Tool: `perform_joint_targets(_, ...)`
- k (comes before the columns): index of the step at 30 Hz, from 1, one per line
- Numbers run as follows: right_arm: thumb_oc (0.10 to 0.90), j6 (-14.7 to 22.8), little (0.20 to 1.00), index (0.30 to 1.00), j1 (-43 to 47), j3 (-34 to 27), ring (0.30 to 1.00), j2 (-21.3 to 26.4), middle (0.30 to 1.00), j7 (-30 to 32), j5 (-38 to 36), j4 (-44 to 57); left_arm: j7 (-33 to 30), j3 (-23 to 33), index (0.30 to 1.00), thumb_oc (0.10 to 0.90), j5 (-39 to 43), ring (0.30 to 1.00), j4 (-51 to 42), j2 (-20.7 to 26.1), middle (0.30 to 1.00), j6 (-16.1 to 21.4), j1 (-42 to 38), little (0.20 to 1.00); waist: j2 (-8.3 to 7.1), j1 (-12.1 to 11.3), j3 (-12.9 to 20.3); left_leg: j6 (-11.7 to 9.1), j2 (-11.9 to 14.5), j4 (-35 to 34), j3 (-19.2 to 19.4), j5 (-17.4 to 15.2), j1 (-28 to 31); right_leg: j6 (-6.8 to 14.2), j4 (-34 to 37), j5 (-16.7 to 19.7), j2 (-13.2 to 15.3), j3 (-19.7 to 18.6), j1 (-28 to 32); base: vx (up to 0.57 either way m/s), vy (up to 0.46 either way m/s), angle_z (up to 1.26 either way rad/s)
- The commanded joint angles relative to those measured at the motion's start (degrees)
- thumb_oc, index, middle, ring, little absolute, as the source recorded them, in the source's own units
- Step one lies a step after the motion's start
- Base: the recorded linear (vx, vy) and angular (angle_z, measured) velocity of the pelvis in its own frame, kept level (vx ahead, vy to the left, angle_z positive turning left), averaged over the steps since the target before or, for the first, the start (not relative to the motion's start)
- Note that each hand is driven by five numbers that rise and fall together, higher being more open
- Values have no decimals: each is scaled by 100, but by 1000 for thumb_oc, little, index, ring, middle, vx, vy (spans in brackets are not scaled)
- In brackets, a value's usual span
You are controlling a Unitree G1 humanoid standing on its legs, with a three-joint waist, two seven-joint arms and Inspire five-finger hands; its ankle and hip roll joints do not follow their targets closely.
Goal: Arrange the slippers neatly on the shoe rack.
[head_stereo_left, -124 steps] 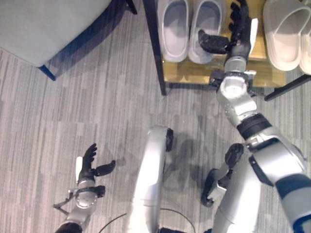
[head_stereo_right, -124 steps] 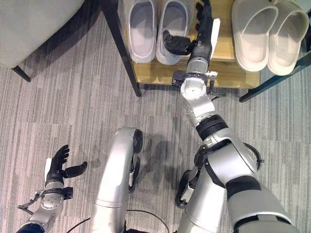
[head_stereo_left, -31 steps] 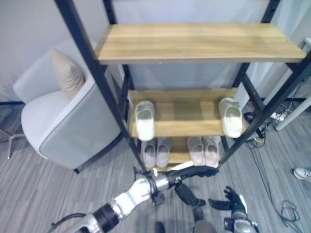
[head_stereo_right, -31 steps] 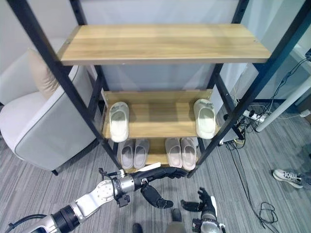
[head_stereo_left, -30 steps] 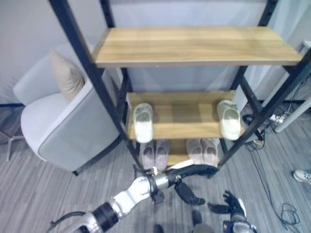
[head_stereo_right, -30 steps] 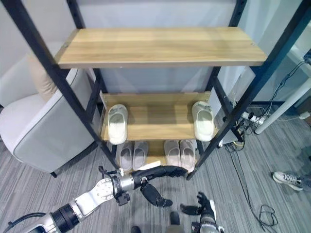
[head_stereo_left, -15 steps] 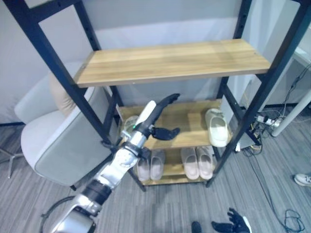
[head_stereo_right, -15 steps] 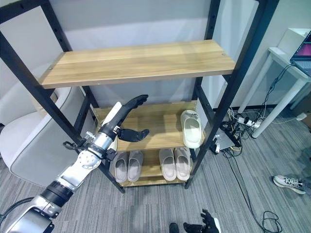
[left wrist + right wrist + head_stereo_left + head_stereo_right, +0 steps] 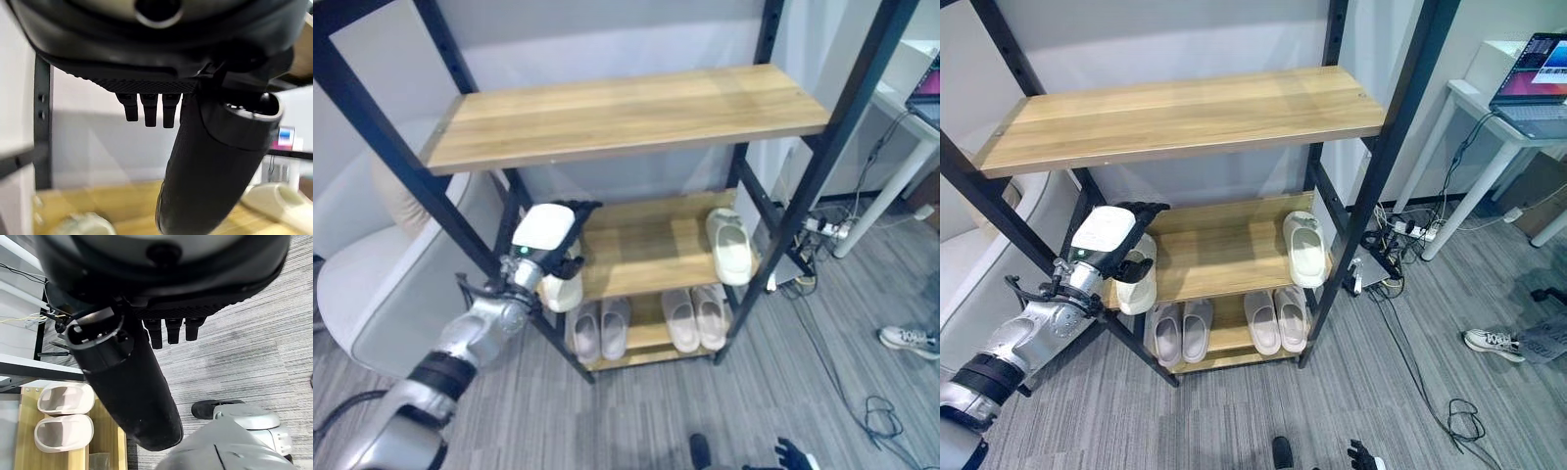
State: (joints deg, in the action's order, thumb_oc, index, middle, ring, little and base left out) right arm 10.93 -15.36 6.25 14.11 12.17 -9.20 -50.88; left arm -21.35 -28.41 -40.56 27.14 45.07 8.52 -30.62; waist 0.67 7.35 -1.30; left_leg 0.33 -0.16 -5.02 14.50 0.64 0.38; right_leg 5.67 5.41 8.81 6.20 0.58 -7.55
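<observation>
The left cream slipper (image 9: pixel 1137 281) lies at the left end of the shoe rack's middle shelf (image 9: pixel 1219 257), its heel overhanging the front edge; its mate, the right cream slipper (image 9: pixel 1306 250), lies at the right end of the same shelf, so the pair is split. The left hand (image 9: pixel 1114 239) hovers just above the left cream slipper, fingers (image 9: pixel 148 108) extended and relaxed, pinching nothing, probably staged for a grasp. The right hand (image 9: pixel 146 298) hangs low over the carpet, fingers straight. Two grey pairs (image 9: pixel 1224 323) occupy the bottom shelf.
</observation>
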Motion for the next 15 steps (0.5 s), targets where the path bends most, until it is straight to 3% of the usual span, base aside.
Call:
perform_joint_targets(1, 800, 435, 900, 900, 366, -6, 900, 432, 900, 173, 19, -144, -515, 86, 900, 800, -355, 900, 450, 406, 900, -266, -1335, 900, 220, -36, 2, -280, 142, 2, -413, -321, -227, 372, -41, -769, -135, 118, 425, 27, 12, -15)
perform_joint_targets(6, 800, 446, 900, 900, 375, -6, 900, 439, 900, 154, 63, -185, -477, 29, 900, 800, -535, 900, 539, 477, 900, -334, -1304, 900, 219, -33, 13, -287, 140, 2, -420, -323, -266, 374, -41, -777, -144, 144, 387, 25, 9, -3)
perform_joint_targets(15, 800, 444, 900, 900, 505, 24, 900, 544, 900, 326, 141, -53, -547, -365, 900, 800, -666, 900, 1045, 324, 900, -605, -2003, 900, 151, 20, -45, -301, 143, 2, -500, -216, -702, 380, -41, -706, -145, 213, 6, 8, 15, 2)
